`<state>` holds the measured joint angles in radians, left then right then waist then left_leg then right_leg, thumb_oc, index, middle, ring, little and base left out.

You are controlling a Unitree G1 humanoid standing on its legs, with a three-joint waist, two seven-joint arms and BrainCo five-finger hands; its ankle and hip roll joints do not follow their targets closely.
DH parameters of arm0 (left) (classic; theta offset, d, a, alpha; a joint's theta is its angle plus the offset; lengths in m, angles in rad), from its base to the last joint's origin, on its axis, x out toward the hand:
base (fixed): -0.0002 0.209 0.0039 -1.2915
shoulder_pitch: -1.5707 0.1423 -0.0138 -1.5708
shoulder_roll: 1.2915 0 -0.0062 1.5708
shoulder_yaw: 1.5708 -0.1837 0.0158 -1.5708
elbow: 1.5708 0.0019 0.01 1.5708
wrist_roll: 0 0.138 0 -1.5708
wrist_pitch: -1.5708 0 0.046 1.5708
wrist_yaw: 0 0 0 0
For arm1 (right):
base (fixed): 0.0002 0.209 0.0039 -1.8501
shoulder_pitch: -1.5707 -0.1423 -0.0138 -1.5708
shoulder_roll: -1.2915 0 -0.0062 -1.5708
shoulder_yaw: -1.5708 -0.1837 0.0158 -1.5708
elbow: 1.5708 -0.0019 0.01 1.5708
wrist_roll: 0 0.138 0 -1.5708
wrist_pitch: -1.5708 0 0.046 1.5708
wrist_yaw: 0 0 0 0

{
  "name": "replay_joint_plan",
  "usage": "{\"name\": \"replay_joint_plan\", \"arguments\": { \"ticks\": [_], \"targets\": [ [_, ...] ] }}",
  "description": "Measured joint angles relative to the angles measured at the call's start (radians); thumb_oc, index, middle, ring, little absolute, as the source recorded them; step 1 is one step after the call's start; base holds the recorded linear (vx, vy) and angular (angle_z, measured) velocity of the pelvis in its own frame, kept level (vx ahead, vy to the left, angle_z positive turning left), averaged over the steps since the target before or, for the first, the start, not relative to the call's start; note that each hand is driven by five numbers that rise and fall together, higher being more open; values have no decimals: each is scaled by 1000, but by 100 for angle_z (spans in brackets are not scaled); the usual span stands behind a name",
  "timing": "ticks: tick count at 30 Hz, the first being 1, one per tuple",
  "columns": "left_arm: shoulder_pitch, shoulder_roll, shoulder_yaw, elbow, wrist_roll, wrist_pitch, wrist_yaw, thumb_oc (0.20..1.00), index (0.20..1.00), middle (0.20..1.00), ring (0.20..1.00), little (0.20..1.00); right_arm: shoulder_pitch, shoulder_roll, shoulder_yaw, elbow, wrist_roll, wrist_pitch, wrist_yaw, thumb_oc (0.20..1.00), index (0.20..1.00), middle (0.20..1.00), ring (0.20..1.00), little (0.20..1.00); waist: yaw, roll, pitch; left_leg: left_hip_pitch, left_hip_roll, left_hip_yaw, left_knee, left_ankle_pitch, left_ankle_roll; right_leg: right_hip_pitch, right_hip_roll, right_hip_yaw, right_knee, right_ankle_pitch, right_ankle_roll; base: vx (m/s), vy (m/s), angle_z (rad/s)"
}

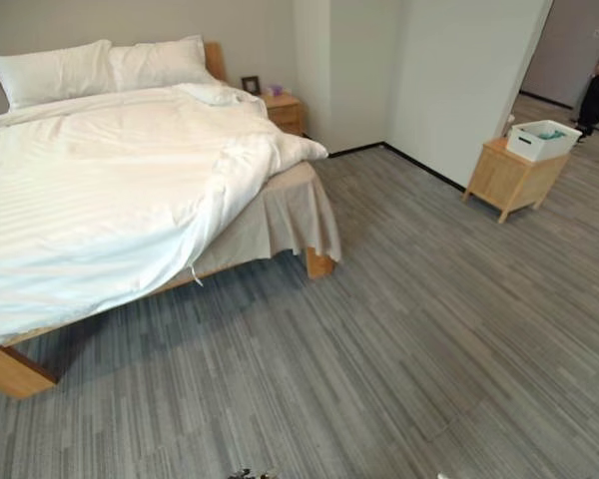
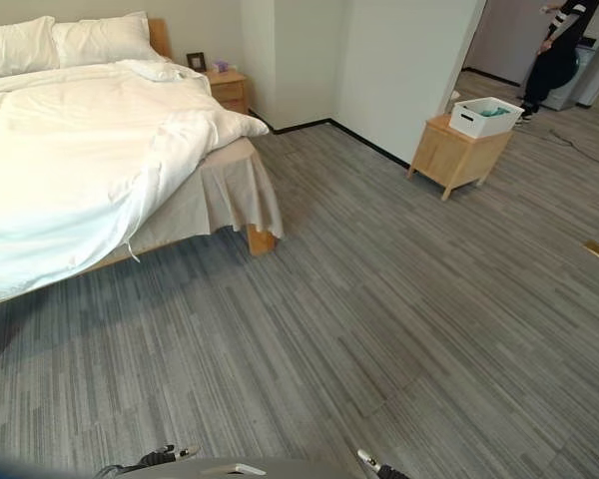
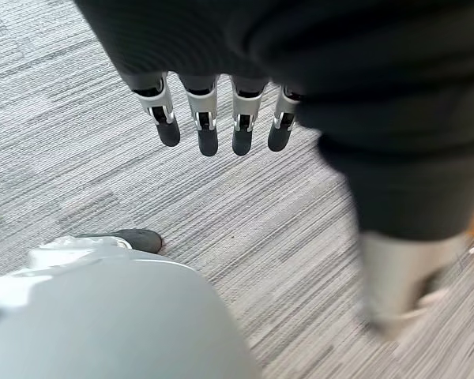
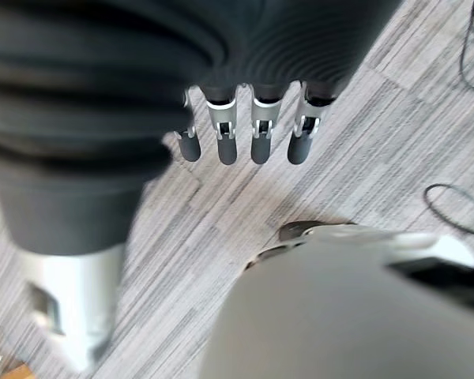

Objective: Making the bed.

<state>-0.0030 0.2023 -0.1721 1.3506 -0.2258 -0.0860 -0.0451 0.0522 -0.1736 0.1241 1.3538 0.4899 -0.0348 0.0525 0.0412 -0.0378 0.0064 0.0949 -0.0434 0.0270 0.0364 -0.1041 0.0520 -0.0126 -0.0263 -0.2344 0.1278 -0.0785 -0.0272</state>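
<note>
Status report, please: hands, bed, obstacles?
Left hand open, right hand open, both empty above floor. Duvet rumpled, corner bunched. No obstacle before bed.

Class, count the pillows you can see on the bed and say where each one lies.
2. One pillow lies at the head of the bed on its far side; the other pillow lies beside it, nearer the bedside table. The duvet may hide more.

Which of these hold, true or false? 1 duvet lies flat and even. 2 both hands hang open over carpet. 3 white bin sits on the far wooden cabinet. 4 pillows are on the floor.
1. False: the duvet is bunched at the bed's foot corner.
2. True: left hand and right hand hold nothing.
3. True: white bin sits on the cabinet.
4. False: the pillows lie at the head of the bed.
</note>
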Motion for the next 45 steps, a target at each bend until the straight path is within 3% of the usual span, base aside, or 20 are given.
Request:
{"name": "replay_joint_plan", "arguments": {
  "ticks": [12,14,18,20,21,31,33,36,38,39,41,42,43,45],
  "targets": [
    [-59,-1,-3,-16,-78,3,12,1000,1000,1000,1000,1000,-34,-13,2,-67,22,1,-8,1000,1000,1000,1000,1000,-11,-3,9,31,5,27,-17,5,-2,14,11,24,-21,12,4,3,25,-7],
    [-77,15,-57,-161,-75,11,48,1000,1000,1000,1000,1000,-25,-35,6,-245,21,7,-25,1000,1000,1000,1000,1000,-14,1,20,29,4,37,-18,7,3,7,11,33,-20,15,9,-42,33,-16],
    [-86,87,-53,-631,-127,6,51,1000,1000,1000,1000,1000,-14,-144,8,-734,-42,-17,-54,1000,1000,1000,1000,1000,-26,19,36,36,1,48,-43,28,12,17,13,45,-54,49,11,-19,16,-8],
    [-74,131,-38,-858,-168,-21,49,1000,1000,1000,1000,1000,-17,-196,-13,-860,-83,-40,-67,1000,1000,1000,1000,1000,-30,23,38,49,2,46,-59,33,12,46,21,45,-93,72,14,0,0,0],
    [-71,135,-33,-891,-183,-25,50,1000,1000,1000,1000,1000,-14,-204,-19,-882,-99,-39,-70,1000,1000,1000,1000,1000,-31,27,38,55,2,46,-68,34,12,55,23,45,-104,75,15,0,0,0],
    [46,64,3,-858,-312,-19,64,1000,1000,1000,1000,1000,21,-178,43,-892,-137,-30,-47,1000,1000,1000,1000,1000,-35,42,67,58,-1,47,-95,41,11,75,28,46,-180,109,19,3,35,0],
    [59,64,13,-863,-318,-20,67,1000,1000,1000,1000,1000,18,-178,42,-905,-136,-30,-46,1000,1000,1000,1000,1000,-18,48,73,59,-4,46,-104,43,13,72,26,46,-179,112,22,-37,149,-3],
    [67,68,47,-870,-317,-21,73,1000,1000,1000,1000,1000,-7,-178,42,-925,-135,-36,-49,1000,1000,1000,1000,1000,-9,56,110,48,-6,49,-106,49,22,16,13,50,-84,83,47,-37,119,-4],
    [59,73,51,-865,-311,-20,77,1000,1000,1000,1000,1000,-30,-178,42,-927,-125,-36,-49,1000,1000,1000,1000,1000,-9,67,147,43,-3,47,-105,62,35,-71,-4,50,79,57,79,35,151,9],
    [58,81,56,-866,-308,-20,78,1000,1000,1000,1000,1000,-29,-162,45,-929,-116,-36,-49,1000,1000,1000,1000,1000,-10,57,159,39,-13,45,-100,64,38,-132,-27,56,210,38,115,151,138,9],
    [59,100,70,-865,-301,-19,81,1000,1000,1000,1000,1000,-37,-147,69,-950,-115,-36,-50,1000,1000,1000,1000,1000,3,30,198,55,-29,47,-86,48,42,-287,-92,46,533,55,149,248,-9,0],
    [66,111,70,-862,-299,-16,82,1000,1000,1000,1000,1000,-24,-137,82,-960,-115,-36,-46,1000,1000,1000,1000,1000,-4,22,203,61,-38,37,-84,29,37,-344,-114,64,587,25,162,332,-80,26],
    [67,113,74,-863,-299,-12,82,1000,1000,1000,1000,1000,2,-127,82,-987,-117,-35,-43,1000,1000,1000,1000,1000,-14,14,206,64,-42,17,-81,20,36,-375,-150,80,465,7,176,365,-119,38],
    [67,115,75,-866,-297,-12,81,1000,1000,1000,1000,1000,19,-125,81,-993,-118,-35,-43,1000,1000,1000,1000,1000,-16,6,202,65,-45,13,-84,12,31,-394,-177,91,321,12,179,380,-144,22]
  ]
}}
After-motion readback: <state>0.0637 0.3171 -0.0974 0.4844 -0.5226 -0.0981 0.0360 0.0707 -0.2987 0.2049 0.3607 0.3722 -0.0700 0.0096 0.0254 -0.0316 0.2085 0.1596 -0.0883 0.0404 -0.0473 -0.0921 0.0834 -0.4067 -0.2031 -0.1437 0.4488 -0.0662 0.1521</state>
